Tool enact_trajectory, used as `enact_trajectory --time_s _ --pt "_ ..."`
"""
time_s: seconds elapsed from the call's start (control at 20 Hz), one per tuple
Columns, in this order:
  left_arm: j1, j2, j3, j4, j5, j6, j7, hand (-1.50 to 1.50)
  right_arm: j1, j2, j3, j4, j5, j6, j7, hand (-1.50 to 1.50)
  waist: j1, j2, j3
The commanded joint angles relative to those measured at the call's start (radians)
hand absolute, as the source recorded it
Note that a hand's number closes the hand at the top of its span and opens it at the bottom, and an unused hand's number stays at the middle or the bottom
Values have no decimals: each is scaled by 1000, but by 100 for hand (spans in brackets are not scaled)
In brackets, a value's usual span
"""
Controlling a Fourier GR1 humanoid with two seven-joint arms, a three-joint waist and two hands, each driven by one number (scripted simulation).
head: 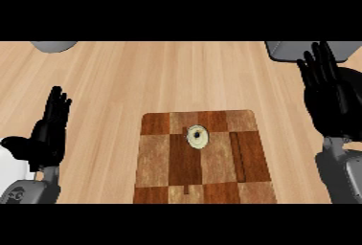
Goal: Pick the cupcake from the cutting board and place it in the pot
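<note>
Two black hands show above the light wooden counter (141,76), one at each side. The left hand (48,131) is at the lower left, near the edge of the view, with its fingers straight and pointing away from the robot and its thumb out to the left; it holds nothing. The right hand (329,93) is at the right side, higher in the view, also open with straight fingers pointing up, and it holds nothing. Both hands are well apart from the cutting board (205,155).

The cutting board is a checkered one of dark and light brown squares, and it lies flat in the lower middle of the view, with its long side running away from the robot. The cupcake (197,136) stands on the upper half of the board, near its middle line. It is seen from above as a pale ring with a dark centre, slightly taller than wide, so I cannot tell any pointing direction.

A grey object (55,46) is at the top left corner, and another grey object (286,50) is at the top right, partly behind the right hand. Whether one of them is the pot, I cannot tell.
</note>
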Motion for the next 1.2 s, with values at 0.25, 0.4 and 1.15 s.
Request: enact_trajectory --time_s 0.25,0.4,1.15 --pt "-149 40 19 -104 25 -63 54 0 -130 -151 -36 26 -205 468 -99 150 -1 16 12" --pt "-155 16 1 -96 45 -67 95 0 -24 -274 18 109 266 210 -156 -150 -18 19 9" --pt "-148 -16 7 -133 4 -57 145 0 53 -320 303 -100 617 365 -139 -150 -16 7 6"
